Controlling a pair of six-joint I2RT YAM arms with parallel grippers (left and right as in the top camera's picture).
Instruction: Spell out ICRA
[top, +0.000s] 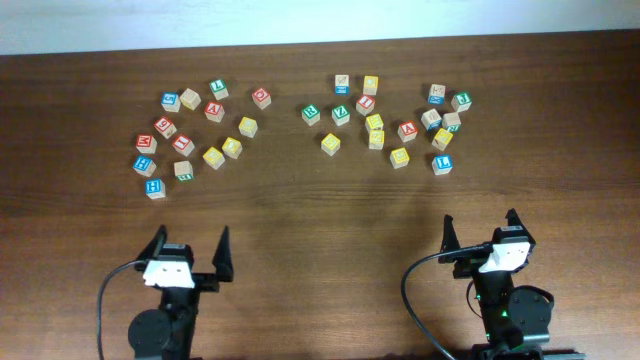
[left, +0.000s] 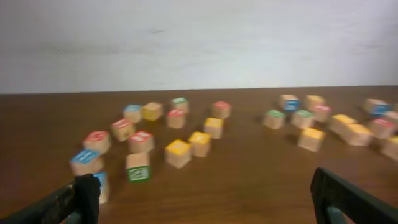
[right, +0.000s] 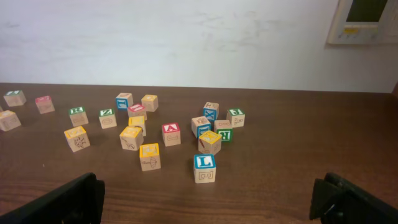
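while both arms sit low in the overhead frame, the cubes lie in two loose clusters across the upper half. one cluster is upper left, the other upper centre to right, and both are well apart from the grippers. cubes are small pale raw-wood blocks, square-edged, with faces printed inside red, blue, green or yellow borders. a cube, red border, reads clearly in the right wrist view, mid-cluster. overhead, the a cube sits in the right cluster. l cube, blue border, is nearest that camera. which ones carry i and c cannot be told, as the print is too small and the left wrist view is blurred. left gripper is lower left, black fingers spread wide and empty. right gripper is lower right, jaws also wide and empty. table is dark brown wood with fine horizontal grain and a slight sheen. wall behind is plain off-white and scuffed. pale boxy panel is mounted at upper right of the right wrist view.
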